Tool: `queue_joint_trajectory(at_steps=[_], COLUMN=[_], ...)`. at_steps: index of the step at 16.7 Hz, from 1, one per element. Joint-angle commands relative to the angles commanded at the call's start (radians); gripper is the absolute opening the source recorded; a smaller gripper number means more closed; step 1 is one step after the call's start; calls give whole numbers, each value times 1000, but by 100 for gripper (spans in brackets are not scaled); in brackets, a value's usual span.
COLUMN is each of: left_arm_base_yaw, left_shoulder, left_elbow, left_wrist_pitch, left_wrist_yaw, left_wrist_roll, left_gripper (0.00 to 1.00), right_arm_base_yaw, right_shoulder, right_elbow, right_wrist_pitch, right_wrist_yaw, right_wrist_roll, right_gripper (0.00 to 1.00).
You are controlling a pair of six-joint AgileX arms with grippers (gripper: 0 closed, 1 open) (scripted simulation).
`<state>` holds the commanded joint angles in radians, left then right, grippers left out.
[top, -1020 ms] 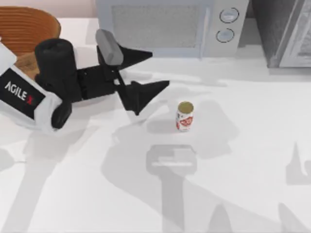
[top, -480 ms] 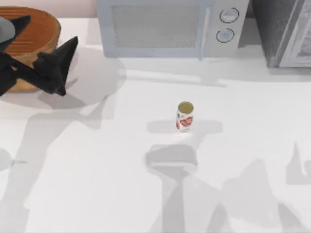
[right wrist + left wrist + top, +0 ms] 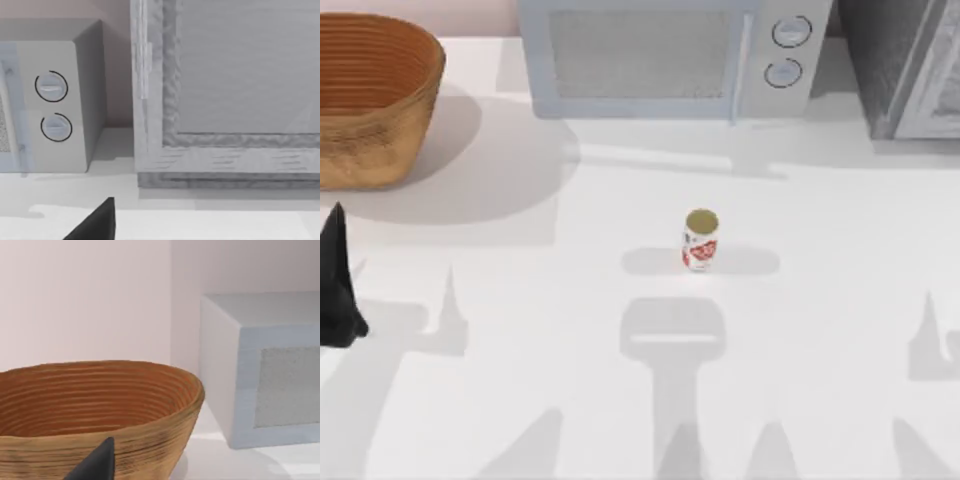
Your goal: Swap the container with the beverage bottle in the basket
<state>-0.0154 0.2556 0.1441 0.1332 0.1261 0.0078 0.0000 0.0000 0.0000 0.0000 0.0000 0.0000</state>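
Note:
The beverage bottle (image 3: 700, 240) stands upright near the middle of the white table, white with red markings and a tan-gold top. The orange-brown wicker basket (image 3: 390, 110) sits at the back left, and its ribbed inside (image 3: 90, 400) holds nothing that I can see. The container is out of view. My left gripper (image 3: 336, 285) pokes in at the table's left edge, in front of the basket and far left of the bottle. In the left wrist view it (image 3: 97, 462) shows as a dark tip before the basket wall. My right gripper (image 3: 97, 220) shows as a dark tip in the right wrist view, facing the back right of the table.
A pale grey microwave (image 3: 660, 55) with two round knobs (image 3: 52, 107) stands along the back edge. A grey cabinet (image 3: 910, 65) fills the back right corner. Arm shadows lie across the table (image 3: 820, 330) in front.
My left arm has pulled back from beside the basket to the left edge. The grey part of that arm has gone out of view. The bottle has not moved.

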Motion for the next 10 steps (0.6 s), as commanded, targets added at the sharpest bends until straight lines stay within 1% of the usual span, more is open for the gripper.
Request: queue_joint_trajectory(at_steps=[3, 5, 10], left_arm_base_yaw=[12, 15, 15], left_shoulder=[-174, -236, -256], left_elbow=[-96, -133, -144], left_wrist_pitch=[-89, -123, -133], left_wrist_yaw=[-84, -116, -126], left_wrist_roll=[-6, -7, -8], left_gripper=[100, 100, 100], right_arm_base_yaw=[0, 0, 0], right_shoulder=[0, 0, 0], right_elbow=[0, 0, 0], right_wrist_pitch=[0, 0, 0], right_wrist_yaw=[0, 0, 0], right_wrist_roll=[0, 0, 0], right_gripper=[100, 100, 100])
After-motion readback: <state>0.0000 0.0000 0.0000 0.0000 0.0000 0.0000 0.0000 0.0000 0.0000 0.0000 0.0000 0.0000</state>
